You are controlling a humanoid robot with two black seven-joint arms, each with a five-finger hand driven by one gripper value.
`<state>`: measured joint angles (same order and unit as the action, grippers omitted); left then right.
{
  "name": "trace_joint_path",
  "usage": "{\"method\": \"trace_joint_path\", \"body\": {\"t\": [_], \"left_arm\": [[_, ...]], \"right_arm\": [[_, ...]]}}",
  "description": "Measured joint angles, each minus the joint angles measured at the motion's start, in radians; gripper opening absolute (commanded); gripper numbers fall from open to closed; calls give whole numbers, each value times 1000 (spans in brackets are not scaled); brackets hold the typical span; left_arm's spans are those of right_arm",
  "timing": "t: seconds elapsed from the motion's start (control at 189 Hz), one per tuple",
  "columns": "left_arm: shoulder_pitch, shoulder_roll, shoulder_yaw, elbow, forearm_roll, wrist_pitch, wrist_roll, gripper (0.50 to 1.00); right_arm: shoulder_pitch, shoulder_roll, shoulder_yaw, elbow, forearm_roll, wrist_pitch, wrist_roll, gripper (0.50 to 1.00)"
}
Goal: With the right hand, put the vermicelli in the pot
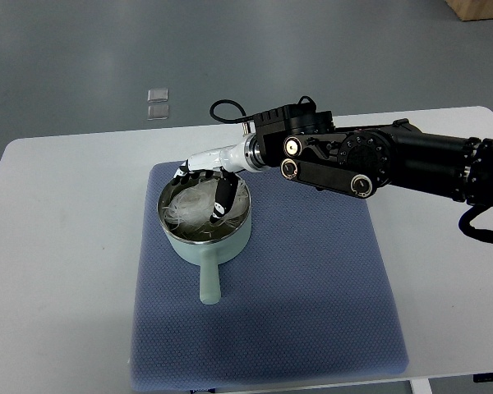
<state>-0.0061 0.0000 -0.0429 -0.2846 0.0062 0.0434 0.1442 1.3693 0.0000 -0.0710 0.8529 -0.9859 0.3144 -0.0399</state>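
The pot (205, 223) is seen on the upper left part of a blue mat (312, 295), which is laid on a white table (57, 246). Its long axis is given by the handle (209, 281), which is pointed toward the lower edge of the picture, nearly straight down. The pot is pale green outside, with a shiny metal rim.

The vermicelli (191, 207) is found inside the pot, as a loose white tangle of thin strands with no clear direction; it is spread mostly over the left and middle of the bottom.

The right hand (215, 190) is reached in from the right side and is held over the pot's far rim. Its dark fingers (223, 197) are pointed down into the pot, loosely apart, and nothing is clamped between them, as far as can be seen.
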Motion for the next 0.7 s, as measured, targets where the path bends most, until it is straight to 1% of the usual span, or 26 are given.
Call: {"method": "trace_joint_path", "body": {"t": [0.111,0.228,0.307,0.402,0.492,0.572,0.63,0.651,0.667,0.699], "left_arm": [[0,0,0,1,0,0,0,1000],[0,0,0,1,0,0,0,1000],[0,0,0,0,0,0,0,1000],[0,0,0,-1,0,0,0,1000],[0,0,0,-3,0,0,0,1000],[0,0,1,-6,0,0,0,1000],[0,0,1,-6,0,0,0,1000],[0,0,1,-7,0,0,0,1000],[0,0,1,-7,0,0,0,1000],[0,0,1,-7,1,0,0,1000]], "right_arm": [[9,-4,50,0,8,-1,1,895],[-1,-43,204,3,16,-3,5,895],[-52,-75,345,6,39,-17,25,895],[-162,-115,542,6,87,-56,64,895],[-312,-124,761,9,143,-79,117,895],[-444,-99,956,10,214,-86,175,895],[-533,-67,1078,10,287,-87,203,895],[-566,-52,1126,10,324,-87,211,901],[-585,-44,1150,10,348,-87,214,921],[-617,-30,1192,10,398,-85,219,926]]}}
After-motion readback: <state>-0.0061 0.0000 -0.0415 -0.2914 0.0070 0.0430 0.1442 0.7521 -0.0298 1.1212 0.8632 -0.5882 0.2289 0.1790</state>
